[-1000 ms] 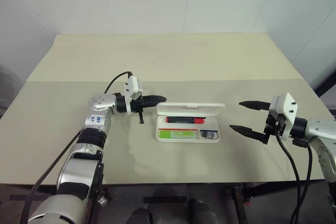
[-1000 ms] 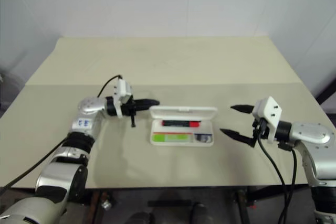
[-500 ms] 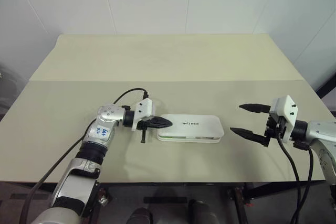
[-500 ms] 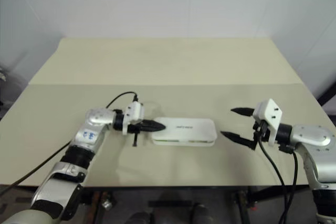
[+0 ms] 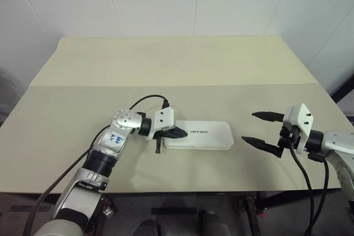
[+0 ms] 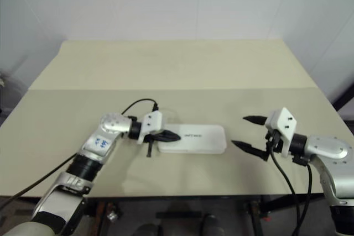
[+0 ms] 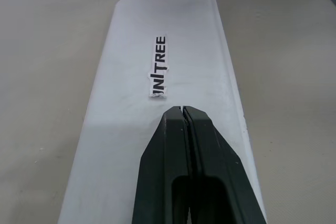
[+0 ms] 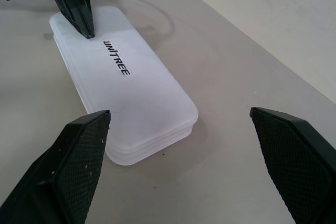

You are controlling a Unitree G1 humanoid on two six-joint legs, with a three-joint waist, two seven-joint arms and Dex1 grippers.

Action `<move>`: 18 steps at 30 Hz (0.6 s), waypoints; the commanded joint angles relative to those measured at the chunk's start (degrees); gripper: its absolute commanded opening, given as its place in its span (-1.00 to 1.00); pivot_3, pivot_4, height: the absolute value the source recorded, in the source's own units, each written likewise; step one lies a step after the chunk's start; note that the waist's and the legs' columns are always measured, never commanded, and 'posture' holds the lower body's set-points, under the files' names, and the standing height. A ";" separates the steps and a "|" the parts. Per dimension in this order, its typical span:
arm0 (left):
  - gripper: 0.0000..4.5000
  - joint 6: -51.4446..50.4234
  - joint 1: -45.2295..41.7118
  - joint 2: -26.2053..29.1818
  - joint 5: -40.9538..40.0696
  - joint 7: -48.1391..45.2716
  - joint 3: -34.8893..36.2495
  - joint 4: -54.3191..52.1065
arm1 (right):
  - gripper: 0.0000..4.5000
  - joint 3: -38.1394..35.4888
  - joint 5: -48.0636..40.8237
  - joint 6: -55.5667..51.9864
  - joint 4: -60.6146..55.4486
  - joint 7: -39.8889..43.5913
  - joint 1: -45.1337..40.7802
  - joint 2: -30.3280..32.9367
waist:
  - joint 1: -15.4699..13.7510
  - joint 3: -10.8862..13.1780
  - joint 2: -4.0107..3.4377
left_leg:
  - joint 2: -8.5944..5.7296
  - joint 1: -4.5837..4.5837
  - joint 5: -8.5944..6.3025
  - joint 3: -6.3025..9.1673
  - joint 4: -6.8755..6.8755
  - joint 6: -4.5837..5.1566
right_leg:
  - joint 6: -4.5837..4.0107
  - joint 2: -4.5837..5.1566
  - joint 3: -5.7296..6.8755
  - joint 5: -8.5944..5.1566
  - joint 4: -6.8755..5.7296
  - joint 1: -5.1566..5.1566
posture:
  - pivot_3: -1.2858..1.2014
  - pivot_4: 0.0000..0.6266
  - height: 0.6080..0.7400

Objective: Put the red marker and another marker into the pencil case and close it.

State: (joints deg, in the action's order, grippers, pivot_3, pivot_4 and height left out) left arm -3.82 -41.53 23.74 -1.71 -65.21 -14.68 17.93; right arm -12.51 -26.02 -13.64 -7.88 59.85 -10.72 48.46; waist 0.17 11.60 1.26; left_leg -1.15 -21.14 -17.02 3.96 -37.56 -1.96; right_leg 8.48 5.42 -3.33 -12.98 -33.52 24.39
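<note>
White and flat, the case point(image 5: 200, 135) lies closed on your beige table point(image 5: 166, 64), near the front edge and about midway across, its dark lettering facing up; your left gripper point(image 5: 182, 133) has its fingers point(image 7: 189, 145) pressed together, tips resting on the lid at the case's left end; your right gripper point(image 5: 260, 129) hovers well off to the case's right, fingers spread wide, gripping nothing.
</note>
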 commanded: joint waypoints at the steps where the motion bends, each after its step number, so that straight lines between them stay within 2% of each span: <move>1: -0.99 -2.07 1.62 0.97 0.96 0.66 -1.08 -2.54 | 1.00 -2.52 -1.40 0.32 -2.15 -0.68 -0.07 -0.17 | 0.02 0.00 0.00 | 0.00 0.01 0.00 0.00 0.00 0.00 | 0.00 0.00 0.00 0.00 -0.01 0.00 | 0.03 -0.52 1.00; 8: -0.99 -6.37 2.68 1.59 2.82 4.09 -1.58 -3.30 | 1.00 -1.72 -1.57 0.15 -1.97 -0.95 -1.07 -0.49 | 0.03 0.00 0.00 | 0.00 0.04 0.00 0.00 -0.01 0.00 | -0.01 0.00 0.00 0.00 -0.02 -0.03 | 0.03 -0.52 1.00; 13: -0.99 -8.21 2.82 0.96 1.17 5.40 -0.89 -4.05 | 1.00 -1.19 -1.57 -0.06 -1.98 -0.98 -1.60 -0.84 | 0.06 0.00 0.00 | 0.00 0.17 0.00 0.00 -0.05 0.01 | -0.02 0.00 0.00 -0.01 -0.02 -0.17 | 0.03 -0.52 1.00; 18: -0.99 -11.26 3.18 -1.70 -8.63 5.09 5.80 -7.73 | 1.00 -0.96 -1.53 -0.15 -1.53 -0.44 -1.99 -1.04 | 0.10 0.00 0.00 | 0.00 0.19 0.01 0.01 -0.11 0.01 | -0.03 0.00 0.00 -0.02 0.00 -0.24 | 0.03 -0.52 1.00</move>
State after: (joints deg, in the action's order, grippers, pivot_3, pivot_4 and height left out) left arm -14.01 -37.92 22.43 -6.65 -60.31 -11.53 13.56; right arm -12.47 -26.49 -13.89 -8.32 59.29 -11.91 47.42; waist 0.26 11.60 1.26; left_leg -1.15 -20.97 -17.01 3.98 -37.68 -1.95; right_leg 8.45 5.42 -3.33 -12.99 -33.52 24.16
